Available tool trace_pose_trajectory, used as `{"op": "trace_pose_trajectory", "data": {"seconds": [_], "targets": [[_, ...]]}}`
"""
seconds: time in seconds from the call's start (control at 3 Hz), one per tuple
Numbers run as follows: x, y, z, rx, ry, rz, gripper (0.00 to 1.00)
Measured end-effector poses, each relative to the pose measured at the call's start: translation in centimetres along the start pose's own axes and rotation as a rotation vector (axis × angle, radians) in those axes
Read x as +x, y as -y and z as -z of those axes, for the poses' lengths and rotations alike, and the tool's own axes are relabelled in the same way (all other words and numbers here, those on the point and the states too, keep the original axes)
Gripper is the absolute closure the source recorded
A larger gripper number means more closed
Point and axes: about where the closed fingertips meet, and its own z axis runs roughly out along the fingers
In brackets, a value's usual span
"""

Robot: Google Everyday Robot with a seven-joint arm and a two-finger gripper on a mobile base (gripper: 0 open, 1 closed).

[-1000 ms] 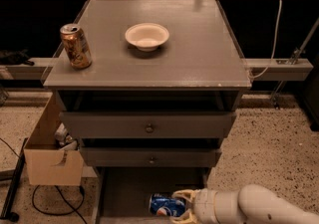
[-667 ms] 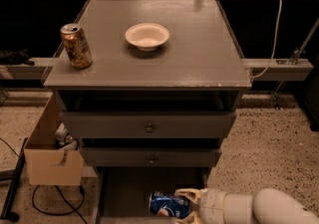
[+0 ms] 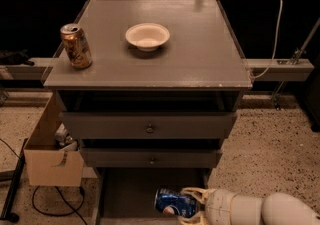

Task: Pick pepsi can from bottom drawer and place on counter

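The blue pepsi can (image 3: 173, 204) is held on its side above the open bottom drawer (image 3: 125, 194), at the lower edge of the view. My gripper (image 3: 192, 205) reaches in from the lower right, its pale fingers (image 3: 196, 192) above and below the can's right end. The counter (image 3: 200, 54) is the broad grey top of the cabinet.
A gold-brown can (image 3: 76, 45) stands at the counter's left edge and a white bowl (image 3: 147, 35) sits near its middle. Two shut knobbed drawers (image 3: 149, 128) are above the open one. A cardboard box (image 3: 50, 154) stands on the floor to the left.
My arm has drawn slightly right and up; the can has come up too, with the fingers around its end.
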Motion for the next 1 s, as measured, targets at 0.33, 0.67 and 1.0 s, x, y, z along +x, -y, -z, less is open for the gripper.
{"op": "trace_pose_trajectory", "data": {"seconds": [0.33, 0.67, 1.0], "targets": [[-0.7, 0.6, 0.8, 0.016, 0.001, 0.02, 1.0], [-4.2, 4.0, 4.5, 0.075, 0.003, 0.094, 1.0], [-9.1, 8.3, 10.4, 0.147, 0.003, 0.178, 1.0]]}}
